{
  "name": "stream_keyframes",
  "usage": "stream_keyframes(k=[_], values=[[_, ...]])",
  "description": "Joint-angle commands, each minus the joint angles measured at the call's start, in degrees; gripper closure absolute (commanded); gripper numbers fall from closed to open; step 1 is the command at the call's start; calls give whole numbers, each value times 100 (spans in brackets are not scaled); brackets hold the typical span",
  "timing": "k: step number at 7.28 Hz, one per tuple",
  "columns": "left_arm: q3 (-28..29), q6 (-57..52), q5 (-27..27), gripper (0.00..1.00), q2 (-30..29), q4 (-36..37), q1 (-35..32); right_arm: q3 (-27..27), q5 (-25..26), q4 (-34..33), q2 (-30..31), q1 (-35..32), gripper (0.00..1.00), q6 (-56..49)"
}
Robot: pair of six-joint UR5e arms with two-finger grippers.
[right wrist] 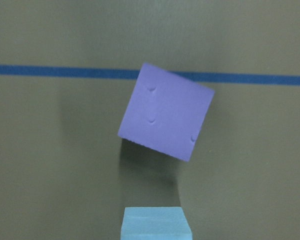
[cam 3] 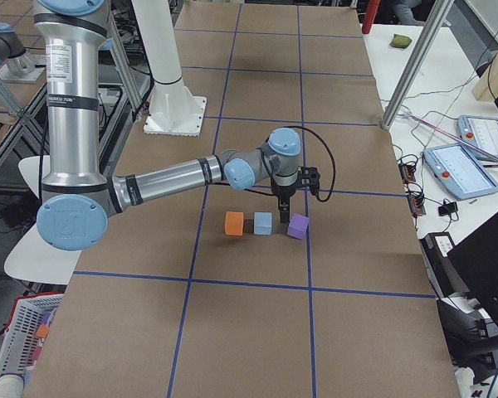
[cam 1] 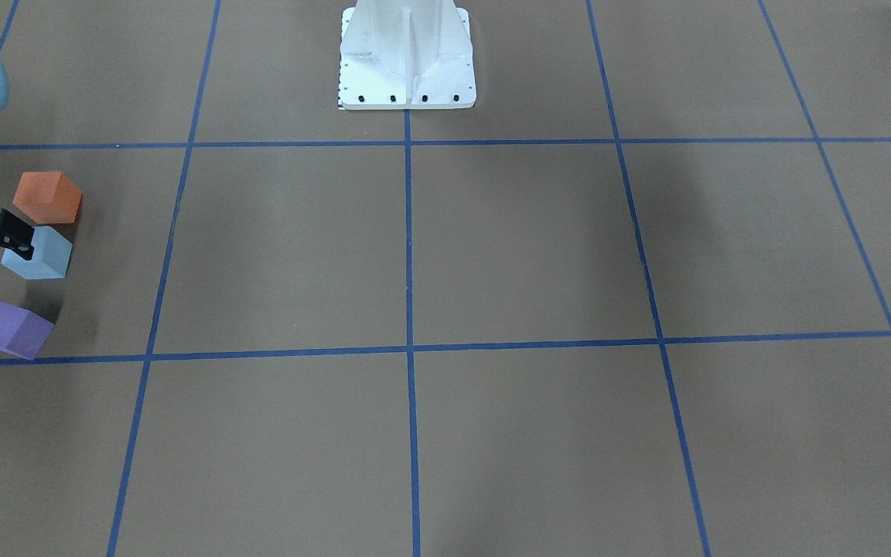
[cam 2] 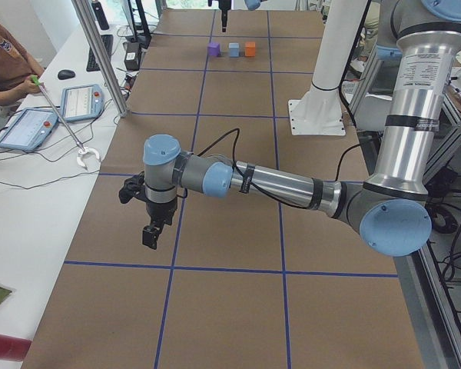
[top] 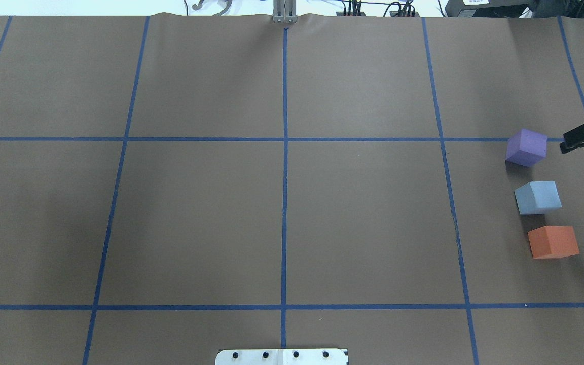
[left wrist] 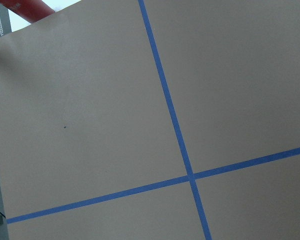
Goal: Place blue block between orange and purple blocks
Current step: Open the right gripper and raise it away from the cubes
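Brown paper tabletop (top: pixel 195 213), blue tape grid (top: pixel 285 203), teach pendant (cam 2: pixel 81 101), 2nd pendant (cam 2: pixel 27 128), operator (cam 2: pixel 4 58), mouse (cam 2: pixel 66 74)

Matt brown paper (top: pixel 195 218), rippled at the overhead view's top edge, carries smooth blue tape (top: pixel 284 203). At its right, the purple block (top: pixel 526 147), blue block (top: pixel 538 197) and orange block (top: pixel 553 242) look like matt foam; the purple block shows small dents.

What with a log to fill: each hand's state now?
Left hand: holds nothing; open or closed cannot be told.
Right hand: holds nothing; open.
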State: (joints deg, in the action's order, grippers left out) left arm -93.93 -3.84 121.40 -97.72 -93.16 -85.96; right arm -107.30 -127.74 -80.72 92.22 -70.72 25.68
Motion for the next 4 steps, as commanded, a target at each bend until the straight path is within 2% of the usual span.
stream_keyframes(k=[1,2,3,4], values=[[15,-38,16,0,34,26,-9,-55,-330,-1002,146,-1272,0,-2318],[50,-238,77,0,86,61,-9,189,-522,-1364,173,-1852,0,-3444],[77,-458,95,0,165,70,-26,409,-733,-1524,261,-2284,0,-3882],[68,-660,199,0,322,70,-61,420,-891,-1474,566,-2384,0,-3904]])
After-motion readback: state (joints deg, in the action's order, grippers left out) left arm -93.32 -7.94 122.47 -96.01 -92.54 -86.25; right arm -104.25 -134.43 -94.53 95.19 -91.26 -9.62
